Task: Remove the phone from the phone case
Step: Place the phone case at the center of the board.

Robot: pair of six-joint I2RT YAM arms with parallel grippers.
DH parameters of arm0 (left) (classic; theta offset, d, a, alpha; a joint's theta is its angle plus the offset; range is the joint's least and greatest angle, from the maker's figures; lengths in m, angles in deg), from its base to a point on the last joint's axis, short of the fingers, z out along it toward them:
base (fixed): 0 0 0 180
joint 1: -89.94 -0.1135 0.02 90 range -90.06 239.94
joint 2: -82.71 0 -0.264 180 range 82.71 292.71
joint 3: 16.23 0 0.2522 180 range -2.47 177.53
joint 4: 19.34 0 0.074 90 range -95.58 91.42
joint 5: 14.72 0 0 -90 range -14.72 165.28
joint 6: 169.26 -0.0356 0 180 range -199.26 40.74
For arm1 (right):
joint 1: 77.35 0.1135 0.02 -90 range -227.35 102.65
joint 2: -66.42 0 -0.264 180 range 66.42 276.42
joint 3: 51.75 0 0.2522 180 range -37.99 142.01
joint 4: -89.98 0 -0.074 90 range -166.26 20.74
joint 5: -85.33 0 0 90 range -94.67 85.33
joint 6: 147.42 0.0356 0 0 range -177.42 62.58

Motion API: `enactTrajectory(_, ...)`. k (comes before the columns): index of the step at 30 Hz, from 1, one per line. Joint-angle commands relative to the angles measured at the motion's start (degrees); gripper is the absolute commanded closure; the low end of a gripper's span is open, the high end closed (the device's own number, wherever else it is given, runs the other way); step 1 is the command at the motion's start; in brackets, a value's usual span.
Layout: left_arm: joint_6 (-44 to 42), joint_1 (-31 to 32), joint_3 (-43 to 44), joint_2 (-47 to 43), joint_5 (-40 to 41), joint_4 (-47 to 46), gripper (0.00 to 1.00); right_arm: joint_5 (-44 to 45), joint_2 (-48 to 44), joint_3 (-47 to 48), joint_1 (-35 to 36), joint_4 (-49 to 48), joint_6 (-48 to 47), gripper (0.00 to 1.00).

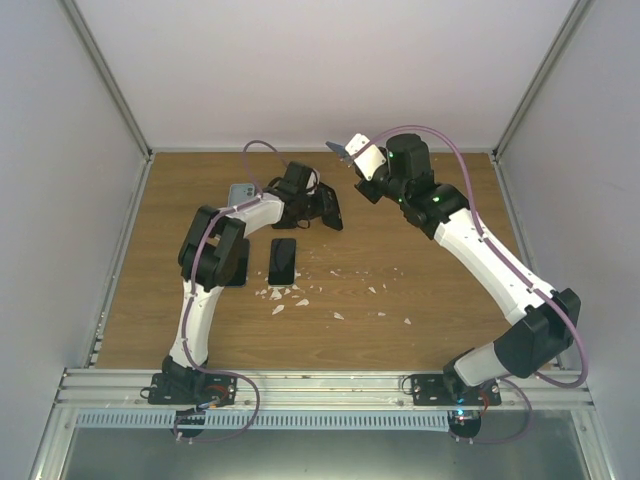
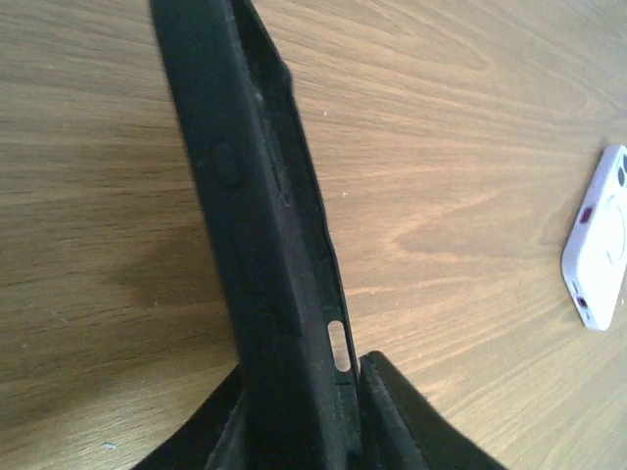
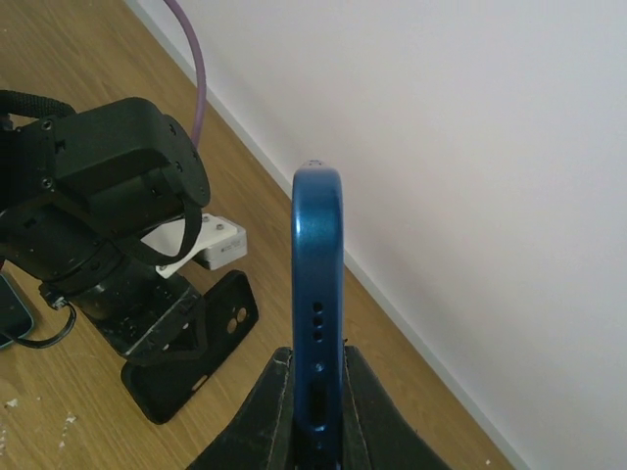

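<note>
A slim blue phone [image 1: 339, 149] [image 3: 317, 284] is gripped edge-on between the closed jaws of the right gripper [image 1: 350, 156] [image 3: 315, 392]. It is held raised above the far edge of the brown wooden table [image 1: 430, 300], close to the white back wall, with its port end down between the fingers. The phone is out of its case and is kept apart from it.

A soft black phone case [image 1: 330, 214] [image 2: 257, 225] [image 3: 208, 341] is between the opening jaws of the left gripper [image 1: 326, 210] [image 2: 306, 416]. It is low over the table, near the middle of the far edge and just to the left of the blue phone. The camera cutout is seen in the right wrist view and a side slot in the left wrist view. Whether the case's lower end touches the wood cannot be told.

A white rectangular case with a ring on its back [image 1: 240, 192] [image 2: 600, 235] [image 3: 217, 243] is laid flat near the far edge, towards the far left corner. A black phone [image 1: 283, 260] is laid flat near the middle of the table, left of centre, and a second dark flat rectangle [image 1: 238, 272] is seen just beside it, partly covered by the left arm. Small white fragments [image 1: 290, 295] are scattered across the middle of the wood.
</note>
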Motion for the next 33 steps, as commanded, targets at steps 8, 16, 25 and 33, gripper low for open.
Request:
enactTrajectory(8, -1.3, 1.4, 2.4, -0.5, 5.7, 0.6, 0.55, -1.1, -0.5, 0.8, -0.5, -2.8, 1.1, 0.99)
enactTrajectory(16, -3.4, 2.1, 2.9, -1.7, 6.6, 0.4, 0.27, -1.2, -0.8, 0.9, -0.5, -2.7, 1.2, 1.0)
enactTrajectory(25, -4.3, 2.6, 4.2, -0.2, 6.0, -0.3, 0.23, -1.0, -1.2, 0.3, -0.5, -2.9, 1.1, 1.0)
enactTrajectory(33, -5.3, 3.2, 6.3, 1.8, 8.0, 0.6, 0.25, -0.8, -1.2, 0.3, -0.6, -2.9, 1.0, 1.0)
